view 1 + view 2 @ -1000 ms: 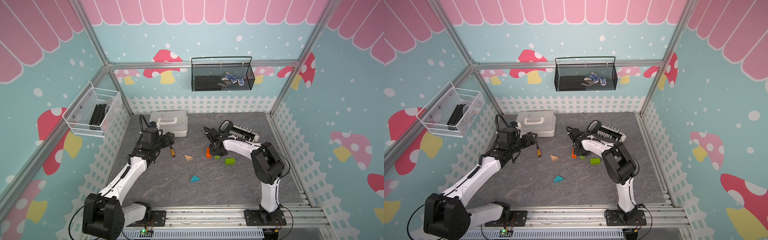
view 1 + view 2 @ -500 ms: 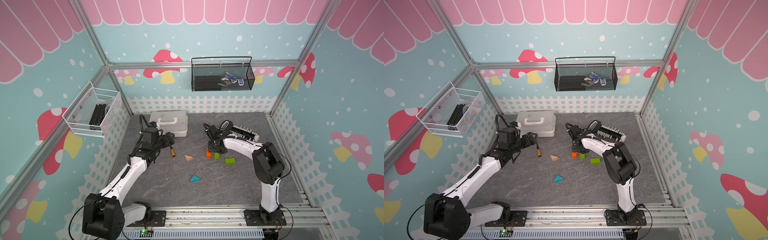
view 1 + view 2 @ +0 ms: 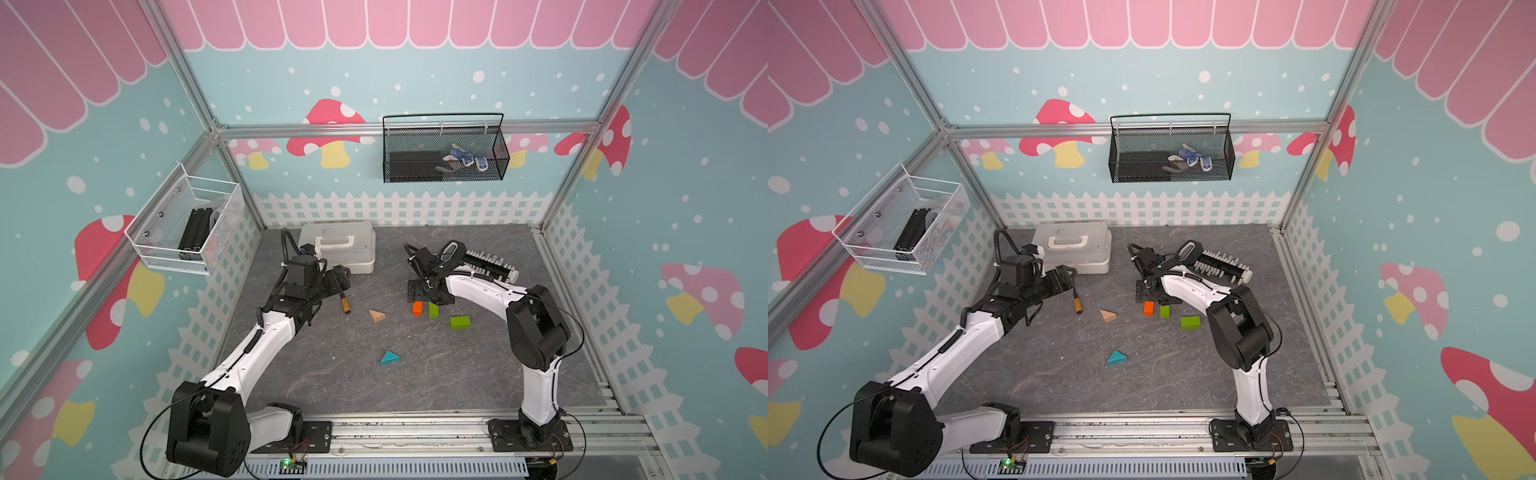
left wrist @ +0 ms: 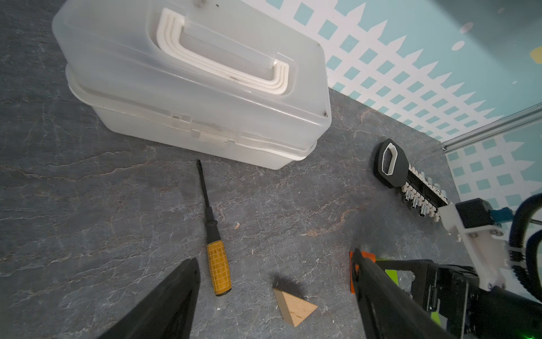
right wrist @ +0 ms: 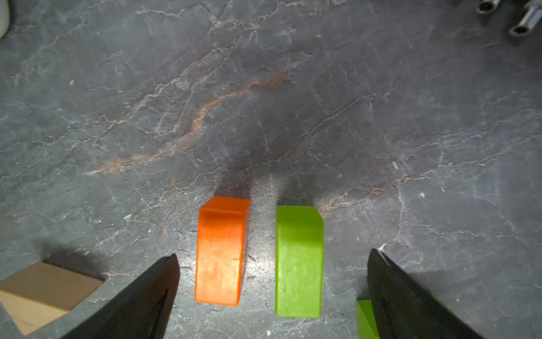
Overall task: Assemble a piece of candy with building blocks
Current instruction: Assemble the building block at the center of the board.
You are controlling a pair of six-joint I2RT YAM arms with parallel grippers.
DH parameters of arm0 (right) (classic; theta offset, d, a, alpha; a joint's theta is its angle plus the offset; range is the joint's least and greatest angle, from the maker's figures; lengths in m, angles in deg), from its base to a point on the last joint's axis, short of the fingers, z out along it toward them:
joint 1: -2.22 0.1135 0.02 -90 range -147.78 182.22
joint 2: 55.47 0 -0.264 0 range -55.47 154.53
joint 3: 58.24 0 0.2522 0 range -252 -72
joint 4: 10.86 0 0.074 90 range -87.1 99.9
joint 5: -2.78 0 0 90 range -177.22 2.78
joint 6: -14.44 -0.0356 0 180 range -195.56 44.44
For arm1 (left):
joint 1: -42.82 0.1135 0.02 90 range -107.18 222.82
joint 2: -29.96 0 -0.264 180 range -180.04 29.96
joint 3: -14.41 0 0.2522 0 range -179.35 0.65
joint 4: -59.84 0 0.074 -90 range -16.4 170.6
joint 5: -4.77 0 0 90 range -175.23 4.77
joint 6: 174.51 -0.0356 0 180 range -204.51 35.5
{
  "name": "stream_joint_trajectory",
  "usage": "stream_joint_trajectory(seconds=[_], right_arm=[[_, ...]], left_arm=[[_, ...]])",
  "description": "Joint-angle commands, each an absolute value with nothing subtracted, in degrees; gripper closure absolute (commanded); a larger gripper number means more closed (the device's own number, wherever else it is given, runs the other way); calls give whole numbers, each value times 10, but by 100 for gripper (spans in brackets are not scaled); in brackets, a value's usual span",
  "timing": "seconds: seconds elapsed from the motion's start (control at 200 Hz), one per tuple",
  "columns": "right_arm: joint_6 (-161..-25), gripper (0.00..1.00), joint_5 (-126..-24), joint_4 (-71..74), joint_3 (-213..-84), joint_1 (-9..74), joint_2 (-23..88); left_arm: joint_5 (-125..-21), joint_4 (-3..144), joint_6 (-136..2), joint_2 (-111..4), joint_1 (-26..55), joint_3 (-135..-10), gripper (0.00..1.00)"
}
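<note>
Though narrow before, right claw (image 5: 273, 255) wide, empty near orange block (image 5: 221, 252); left claw (image 4: 275, 256) open, empty.

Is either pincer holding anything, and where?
Nothing held: right pincer open around the orange block and a green block, touching neither; left pincer open, empty.

Grey tabletop (image 3: 415, 386); scattered blocks (image 3: 417, 308); screwdriver (image 4: 214, 243)
</note>
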State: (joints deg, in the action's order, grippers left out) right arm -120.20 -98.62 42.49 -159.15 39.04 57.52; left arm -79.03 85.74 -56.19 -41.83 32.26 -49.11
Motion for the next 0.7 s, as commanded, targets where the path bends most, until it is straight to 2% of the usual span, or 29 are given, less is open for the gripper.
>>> stream_joint_trajectory(seconds=[0.0,0.695], right_arm=[[-1203,1,-986,436,-1613,395,590],[-1229,2,-969,439,-1601,396,637]], left_arm=[[-783,856,-554,-424,325,-501,15],[-785,858,-558,-425,325,-495,15]])
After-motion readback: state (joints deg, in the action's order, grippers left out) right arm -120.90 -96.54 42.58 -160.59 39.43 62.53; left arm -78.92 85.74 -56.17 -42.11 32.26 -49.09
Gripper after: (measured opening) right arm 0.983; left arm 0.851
